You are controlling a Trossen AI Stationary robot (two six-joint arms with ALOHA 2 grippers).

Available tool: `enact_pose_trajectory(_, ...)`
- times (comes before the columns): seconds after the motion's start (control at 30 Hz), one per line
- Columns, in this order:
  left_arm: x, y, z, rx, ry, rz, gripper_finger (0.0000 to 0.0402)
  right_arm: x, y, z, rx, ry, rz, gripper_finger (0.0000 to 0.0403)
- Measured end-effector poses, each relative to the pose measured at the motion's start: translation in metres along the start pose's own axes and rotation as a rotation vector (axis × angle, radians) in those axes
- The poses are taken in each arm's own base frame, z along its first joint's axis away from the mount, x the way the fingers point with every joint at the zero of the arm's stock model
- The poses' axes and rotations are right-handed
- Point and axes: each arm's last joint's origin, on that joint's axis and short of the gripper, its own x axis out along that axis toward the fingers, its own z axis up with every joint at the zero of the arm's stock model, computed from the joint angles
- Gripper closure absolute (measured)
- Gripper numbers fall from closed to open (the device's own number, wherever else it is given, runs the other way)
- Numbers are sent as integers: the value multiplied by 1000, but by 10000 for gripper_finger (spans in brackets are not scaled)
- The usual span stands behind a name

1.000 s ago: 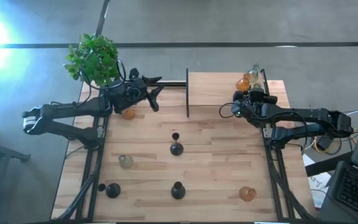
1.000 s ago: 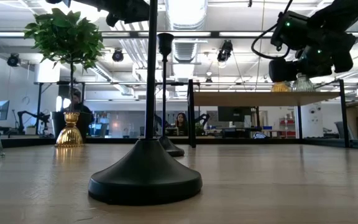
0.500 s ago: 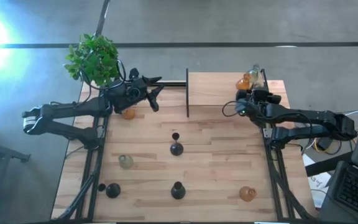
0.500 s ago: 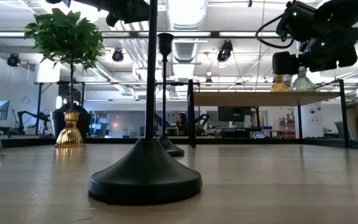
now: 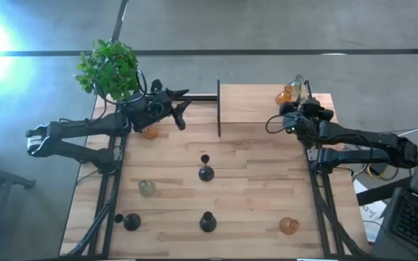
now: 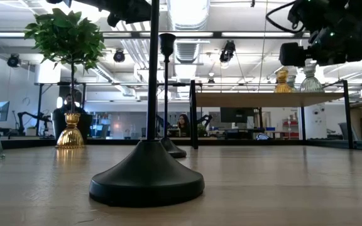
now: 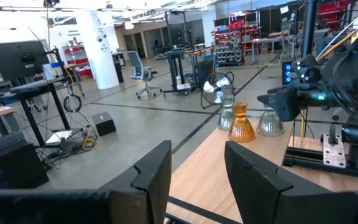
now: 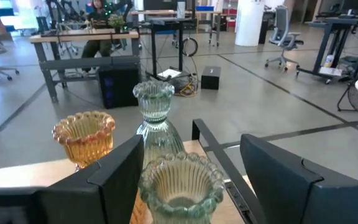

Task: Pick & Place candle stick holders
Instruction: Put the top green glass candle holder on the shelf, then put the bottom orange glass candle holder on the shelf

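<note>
Six candle stick holders stand on the open table (image 5: pixel 252 181): three black (image 5: pixel 206 172), two amber (image 5: pixel 289 225) and one clear (image 5: pixel 146 188). Three more, one amber (image 8: pixel 86 137) and two clear (image 8: pixel 180 186), stand clustered at the raised shelf's (image 5: pixel 252 101) far right corner. The right tool (image 5: pixel 294 110) is released, jaws wide either side of the nearest clear holder; the left tool (image 5: pixel 181 107) waits open and empty beside the green plant (image 5: pixel 109 67), a black divider (image 5: pixel 218 109) between the arms.

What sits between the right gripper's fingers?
In the right wrist view, a clear holder stands between the open right gripper's fingers, not gripped.
</note>
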Motion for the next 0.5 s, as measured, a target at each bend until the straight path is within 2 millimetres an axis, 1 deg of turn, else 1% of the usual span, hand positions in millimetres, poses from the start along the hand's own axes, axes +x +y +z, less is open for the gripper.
enact_pose_trajectory(0.23, 0, 0, 0, -5, 0, 0, 248, -1, 1, 7, 1, -6, 18, 136)
enact_pose_trajectory(0.5, 0, 0, 0, -6, 0, -1, 248, -1, 7, 18, -16, -24, 47, 135)
